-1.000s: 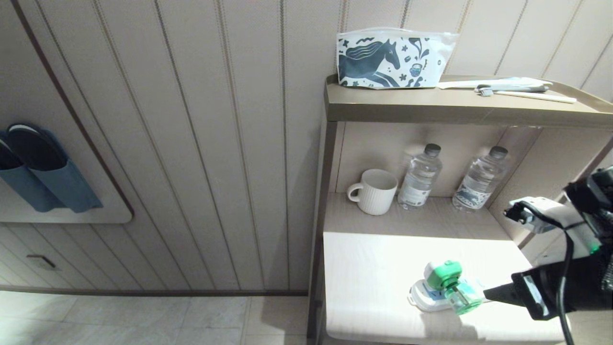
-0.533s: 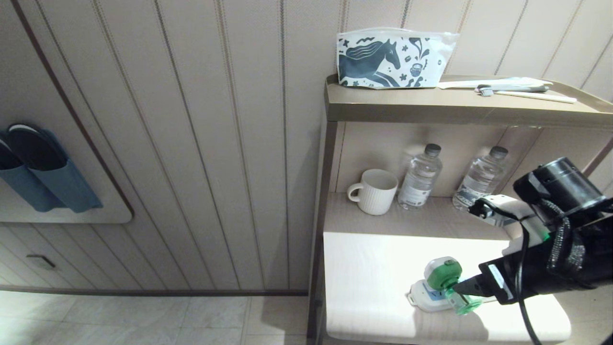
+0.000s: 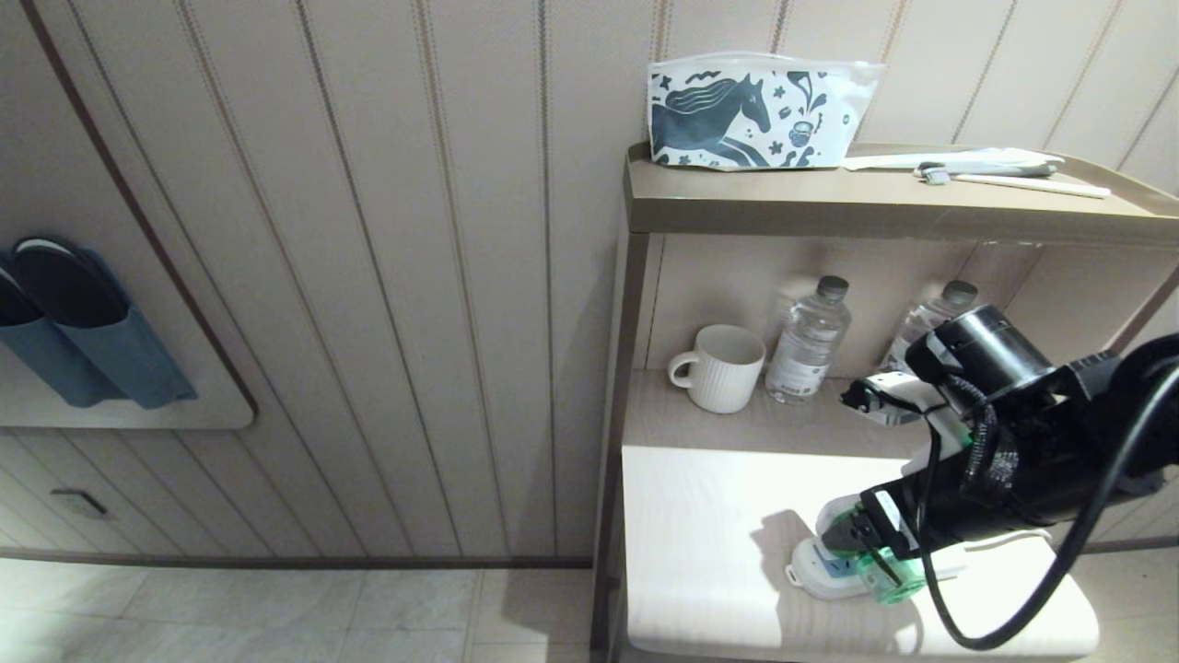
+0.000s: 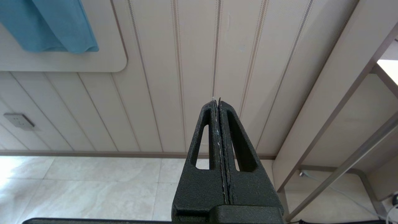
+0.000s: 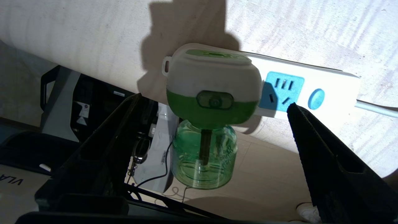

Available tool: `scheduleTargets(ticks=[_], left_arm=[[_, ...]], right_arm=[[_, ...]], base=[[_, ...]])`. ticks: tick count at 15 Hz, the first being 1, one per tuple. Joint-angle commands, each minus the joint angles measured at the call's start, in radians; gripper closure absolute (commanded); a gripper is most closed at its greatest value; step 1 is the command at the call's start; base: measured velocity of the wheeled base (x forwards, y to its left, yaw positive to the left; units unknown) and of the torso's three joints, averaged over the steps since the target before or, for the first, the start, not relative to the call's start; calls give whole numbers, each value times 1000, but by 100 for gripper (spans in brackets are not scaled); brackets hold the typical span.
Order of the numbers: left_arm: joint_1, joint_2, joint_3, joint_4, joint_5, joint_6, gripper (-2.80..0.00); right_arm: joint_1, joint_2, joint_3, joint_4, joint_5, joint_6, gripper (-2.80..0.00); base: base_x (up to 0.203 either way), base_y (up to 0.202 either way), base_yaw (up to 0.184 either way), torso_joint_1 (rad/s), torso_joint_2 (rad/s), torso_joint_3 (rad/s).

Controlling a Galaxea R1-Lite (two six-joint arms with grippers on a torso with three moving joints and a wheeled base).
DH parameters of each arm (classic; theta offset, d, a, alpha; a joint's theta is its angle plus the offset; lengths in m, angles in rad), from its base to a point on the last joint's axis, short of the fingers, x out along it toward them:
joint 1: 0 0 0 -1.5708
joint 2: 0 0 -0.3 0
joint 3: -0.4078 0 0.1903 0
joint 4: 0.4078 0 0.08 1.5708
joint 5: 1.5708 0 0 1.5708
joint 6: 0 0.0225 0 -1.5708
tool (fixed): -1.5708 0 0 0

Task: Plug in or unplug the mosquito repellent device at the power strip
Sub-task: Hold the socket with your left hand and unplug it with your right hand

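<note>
The mosquito repellent device point(image 5: 211, 84), a white head with a green band and a green liquid bottle point(image 5: 203, 155), sits plugged into the end socket of the white power strip point(image 5: 323, 84). Both lie near the front edge of the low table point(image 3: 700, 516), with the bottle short of the edge. My right gripper point(image 5: 214, 101) is open, one black finger point(image 5: 102, 149) on each side of the device and neither touching it. In the head view the right gripper point(image 3: 861, 545) covers part of the device point(image 3: 892, 582) and the strip point(image 3: 811, 571). My left gripper point(image 4: 218, 102) is shut on nothing and faces the wall panels.
A white mug point(image 3: 718, 368) and two clear water bottles point(image 3: 809, 343) stand at the back of the lower shelf. A horse-print pouch point(image 3: 755, 110) and a toothbrush point(image 3: 986, 170) lie on the top shelf. Blue slippers point(image 3: 74, 322) hang on the left wall.
My right arm has swung in from the right to the device. Its jaws have opened wider and now straddle the device. Device and strip have not moved.
</note>
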Motion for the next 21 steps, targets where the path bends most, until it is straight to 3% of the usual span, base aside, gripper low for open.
scheduleTargets(ticks=[1, 15, 21], left_arm=[[0, -1, 0, 1, 0, 0, 0], [0, -1, 0, 1, 0, 0, 0], [0, -1, 0, 1, 0, 0, 0]], right_arm=[[11, 37, -14, 4, 0, 1, -280], [-2, 103, -71, 19, -2, -3, -280], [1, 106, -150, 161, -3, -13, -280]], base=[[0, 0, 0, 0, 0, 0], [0, 0, 0, 0, 0, 0], [0, 0, 0, 0, 0, 0]])
